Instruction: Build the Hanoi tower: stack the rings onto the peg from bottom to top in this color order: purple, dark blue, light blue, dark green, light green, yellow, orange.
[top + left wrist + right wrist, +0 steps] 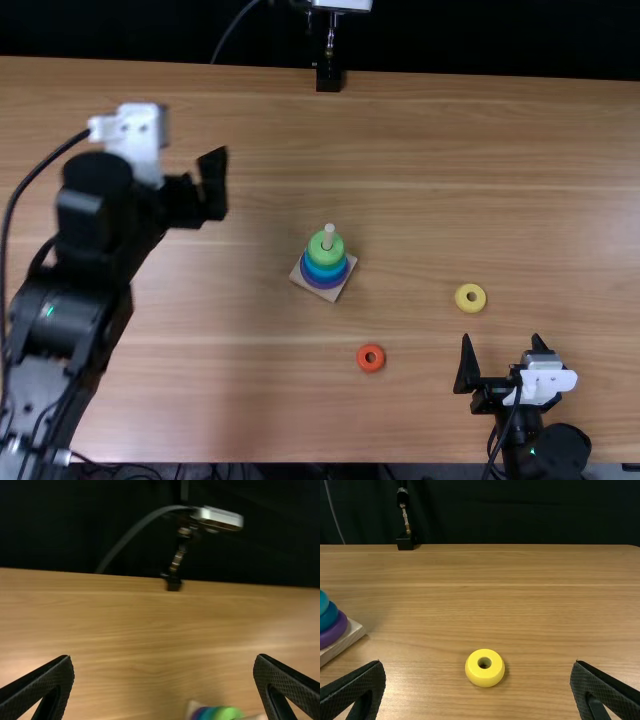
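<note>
While I'm standing here watching, the tower's wooden base (339, 288) is sitting around mid-table, with a purple ring (323, 285), blue rings (314, 268) and green (317, 250) on top circling the upright peg (329, 232). The yellow ring (470, 307) is lying flat on the table (520, 190) to the right, and the orange ring (370, 368) is lying closer to the near edge, apart from the base. The left gripper (212, 183) is hanging out over the left side, fingers spread wide, lol. The right gripper (502, 343) is hovering near the yellow one, also spread, pinching nothing.
</note>
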### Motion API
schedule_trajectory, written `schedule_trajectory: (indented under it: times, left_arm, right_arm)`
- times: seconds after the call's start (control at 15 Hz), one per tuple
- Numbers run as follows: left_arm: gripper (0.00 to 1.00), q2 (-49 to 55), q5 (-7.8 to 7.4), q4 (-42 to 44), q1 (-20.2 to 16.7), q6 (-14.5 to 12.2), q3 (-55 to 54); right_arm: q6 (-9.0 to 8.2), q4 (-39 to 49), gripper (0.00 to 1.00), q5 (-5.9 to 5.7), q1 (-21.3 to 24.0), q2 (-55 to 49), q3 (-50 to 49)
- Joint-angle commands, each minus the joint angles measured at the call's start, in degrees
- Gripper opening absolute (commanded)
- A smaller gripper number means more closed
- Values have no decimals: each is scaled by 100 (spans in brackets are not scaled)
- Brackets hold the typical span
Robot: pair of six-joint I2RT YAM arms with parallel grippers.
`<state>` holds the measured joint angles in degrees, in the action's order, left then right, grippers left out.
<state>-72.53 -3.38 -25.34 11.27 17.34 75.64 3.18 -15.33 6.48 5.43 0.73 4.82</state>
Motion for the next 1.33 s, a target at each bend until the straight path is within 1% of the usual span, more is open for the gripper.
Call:
schedule_trajectory:
  times: [0.0,0.07,0.2,0.27,0.33,0.47,0.53,0.6,0.73,0.8,0.93,1.07,1.2,1.27]
  left_arm:
    - [100,644,11,45,-344,-36,-761]
    - [100,1127,63,56,-450,-47,-1253]
    - [100,2094,538,98,-582,-89,-2202]
    - [100,2490,612,98,-643,-100,-2615]
    - [100,2947,612,109,-661,-110,-3143]
    - [100,4010,559,214,-670,-173,-4391]
    - [100,4520,549,319,-661,-163,-4892]
    - [100,5021,549,425,-661,-173,-5349]
    - [100,5829,549,541,-652,-173,-5929]
    - [100,6093,549,541,-678,-173,-6149]
    - [100,6541,549,530,-951,-163,-6676]
    - [100,6946,538,530,-969,-173,-6966]
    - [100,7025,517,541,-933,-173,-7238]
    - [100,7148,517,530,-933,-216,-7361]
  right_arm:
    - [51,-329,100,69,63,-73,-385]
    - [41,-329,100,69,63,-73,-385]
    - [51,-329,100,69,63,-73,-394]
    - [51,-329,100,69,63,-73,-394]
    - [51,-329,100,69,63,-73,-385]
    - [51,-329,100,69,63,-73,-394]
    - [41,-329,100,69,63,-73,-385]
    - [51,-329,100,69,63,-73,-385]
    - [51,-329,100,69,63,-73,-385]
    - [51,-329,100,69,63,-73,-385]
    - [51,-329,100,69,63,-73,-385]
    - [51,-329,100,69,63,-73,-385]
    - [51,-329,100,69,63,-73,-385]
    - [51,-329,100,69,63,-73,-385]
